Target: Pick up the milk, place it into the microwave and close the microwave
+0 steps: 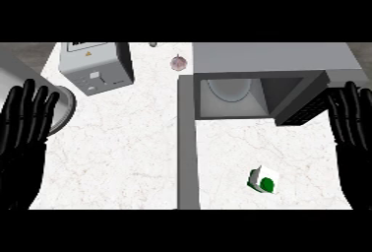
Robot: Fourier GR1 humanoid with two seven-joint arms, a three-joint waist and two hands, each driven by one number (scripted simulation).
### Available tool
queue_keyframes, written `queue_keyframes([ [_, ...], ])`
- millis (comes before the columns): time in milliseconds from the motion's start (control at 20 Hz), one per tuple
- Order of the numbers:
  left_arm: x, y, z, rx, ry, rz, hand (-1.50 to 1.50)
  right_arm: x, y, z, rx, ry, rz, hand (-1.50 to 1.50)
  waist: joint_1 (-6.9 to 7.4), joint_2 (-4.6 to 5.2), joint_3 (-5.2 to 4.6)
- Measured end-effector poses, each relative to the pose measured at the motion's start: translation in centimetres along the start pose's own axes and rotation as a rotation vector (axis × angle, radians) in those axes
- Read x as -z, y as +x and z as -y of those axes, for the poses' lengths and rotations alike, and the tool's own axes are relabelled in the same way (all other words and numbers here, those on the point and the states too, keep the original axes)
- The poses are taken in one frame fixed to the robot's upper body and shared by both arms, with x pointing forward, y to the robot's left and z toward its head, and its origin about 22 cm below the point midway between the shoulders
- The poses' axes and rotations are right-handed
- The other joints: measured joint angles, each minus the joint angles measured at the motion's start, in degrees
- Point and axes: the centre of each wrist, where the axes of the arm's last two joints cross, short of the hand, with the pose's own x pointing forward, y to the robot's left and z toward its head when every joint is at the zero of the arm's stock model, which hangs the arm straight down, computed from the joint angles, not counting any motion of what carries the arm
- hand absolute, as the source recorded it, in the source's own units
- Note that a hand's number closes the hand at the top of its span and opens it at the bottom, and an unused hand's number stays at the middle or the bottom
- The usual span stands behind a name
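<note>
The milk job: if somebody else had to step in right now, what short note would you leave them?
Left hand: open, fingers up, resting at the view's left edge, holding nothing.
Right hand: open, fingers up, resting at the right edge, holding nothing.
Milk: on the counter, in front of the microwave, untouched.
Microwave door: open, swung out towards the robot; a turntable plate shows inside.
Done: nothing yet.
Left: grasp the milk, set it inside, close the door.

The bench looks like pale marble, smooth and faintly veined. The microwave and the box-shaped appliance at the back have a matt grey, metal-like finish. The milk carton looks like smooth white card printed with green.
</note>
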Motion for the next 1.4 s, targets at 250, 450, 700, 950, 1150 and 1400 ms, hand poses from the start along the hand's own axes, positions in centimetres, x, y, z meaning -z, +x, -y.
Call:
queue_keyframes([
  [250, 1.3, -0.1, -0.9, 0.000, -0.056, 0.015, -1.50, -0.6, 0.5, -1.5, -0.019, 0.004, 0.014, -1.50, 0.56, -0.90, -0.70],
  [450, 1.4, -1.2, -1.5, -0.047, -0.037, -0.038, -1.50, -1.4, 1.1, -3.4, 0.044, -0.003, -0.024, -1.50, 0.77, -1.12, -0.89],
  [700, 0.2, -1.4, -1.4, -0.076, -0.016, -0.078, -1.50, -2.3, 1.1, -4.5, 0.073, -0.027, -0.066, -1.50, 0.91, -1.25, -0.96],
  [950, -0.7, -0.5, -1.9, -0.086, -0.011, -0.084, -1.50, -3.4, 0.1, -4.5, 0.066, -0.048, -0.103, -1.50, 0.95, -1.29, -0.98],
  [1150, -2.5, 0.3, -1.6, -0.080, -0.007, -0.082, -1.50, -4.4, -1.5, -4.0, 0.047, -0.059, -0.136, -1.50, 1.04, -1.31, -0.97],
  [1400, -3.6, 1.4, -1.5, -0.086, -0.011, -0.081, -1.50, -5.8, -3.5, -3.7, 0.025, -0.070, -0.183, -1.50, 1.02, -1.31, -0.97],
])
